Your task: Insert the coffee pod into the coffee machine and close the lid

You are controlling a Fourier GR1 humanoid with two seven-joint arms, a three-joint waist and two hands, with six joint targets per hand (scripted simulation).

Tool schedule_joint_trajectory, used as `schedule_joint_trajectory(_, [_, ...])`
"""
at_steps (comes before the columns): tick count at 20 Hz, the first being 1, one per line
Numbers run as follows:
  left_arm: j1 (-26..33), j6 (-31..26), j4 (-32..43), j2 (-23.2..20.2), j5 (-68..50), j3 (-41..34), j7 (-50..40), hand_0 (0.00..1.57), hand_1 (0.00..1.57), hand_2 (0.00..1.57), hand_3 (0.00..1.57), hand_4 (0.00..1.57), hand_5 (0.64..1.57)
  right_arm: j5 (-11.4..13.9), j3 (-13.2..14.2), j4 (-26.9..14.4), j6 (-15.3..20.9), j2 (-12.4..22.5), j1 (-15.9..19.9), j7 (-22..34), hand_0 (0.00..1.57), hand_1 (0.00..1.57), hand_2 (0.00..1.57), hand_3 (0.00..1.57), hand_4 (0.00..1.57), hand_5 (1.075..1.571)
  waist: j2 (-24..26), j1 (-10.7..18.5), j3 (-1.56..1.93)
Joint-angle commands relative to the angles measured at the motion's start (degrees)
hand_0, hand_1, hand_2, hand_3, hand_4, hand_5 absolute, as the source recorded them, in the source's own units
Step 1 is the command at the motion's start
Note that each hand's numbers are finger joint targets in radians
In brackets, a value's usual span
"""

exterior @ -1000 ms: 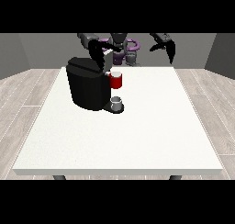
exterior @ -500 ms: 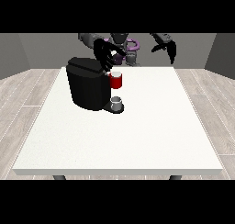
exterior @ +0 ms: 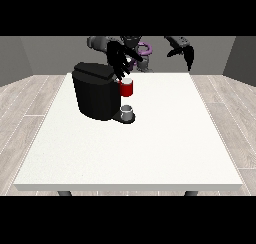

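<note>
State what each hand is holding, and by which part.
Nothing visibly held. The hand at the view's left hangs over the coffee machine with fingers spread; the hand at the view's right is raised, apart from everything.

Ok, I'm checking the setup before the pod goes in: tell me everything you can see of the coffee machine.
The coffee machine is a matte black, boxy block standing upright on the white table, left of centre toward the far edge. Its top slopes. A red thing at the machine juts from its right side, above a small grey cup on its base. The robot hand at the view's left hangs over its top right corner; contact is unclear.
</note>
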State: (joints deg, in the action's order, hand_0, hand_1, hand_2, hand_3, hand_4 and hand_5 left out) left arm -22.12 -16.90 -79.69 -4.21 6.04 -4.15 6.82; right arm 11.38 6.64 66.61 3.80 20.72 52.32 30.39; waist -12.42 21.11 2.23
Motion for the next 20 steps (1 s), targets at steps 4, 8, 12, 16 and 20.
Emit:
schedule_joint_trajectory(4, [-3.87,-1.32,-0.06,1.07,-0.81,1.35,0.01,0.00,0.00,0.00,0.00,0.36,1.571,-0.86,-2.84,5.87,-2.00,-2.58,8.06,-4.00,0.00,0.00,0.00,0.00,0.00,1.571,-2.67,9.48,-2.19])
schedule_joint_trajectory(8, [-5.42,-2.40,-0.11,-0.06,-0.74,1.38,0.76,0.00,0.00,0.00,0.00,0.22,1.571,-0.99,-1.10,8.38,-2.35,-0.59,8.82,-4.49,0.00,0.00,0.00,0.00,0.00,1.571,-5.92,11.70,-2.15])
schedule_joint_trajectory(12, [-9.43,-3.34,-1.59,-0.74,-1.43,1.37,-0.72,0.00,0.00,0.00,0.00,0.33,1.571,-0.97,-0.52,5.42,-0.38,-2.30,12.24,-10.38,0.00,0.00,0.00,0.00,0.00,1.571,-10.84,12.74,-2.22])
schedule_joint_trajectory(16, [-6.64,-3.57,-2.19,-0.73,-1.92,1.21,0.13,0.00,0.00,0.00,0.00,0.32,1.571,-0.93,-1.30,1.35,-0.43,-4.50,12.68,-13.08,0.00,0.00,0.00,0.00,0.05,1.571,-9.27,11.29,-2.26])
schedule_joint_trajectory(20, [-6.25,-2.62,-4.87,0.94,-0.64,3.81,-2.66,0.00,0.00,0.00,0.00,0.32,1.571,-0.81,-0.38,-3.80,0.15,-5.04,14.72,-16.30,0.00,0.00,0.00,0.00,0.00,1.571,-8.02,10.77,-2.24])
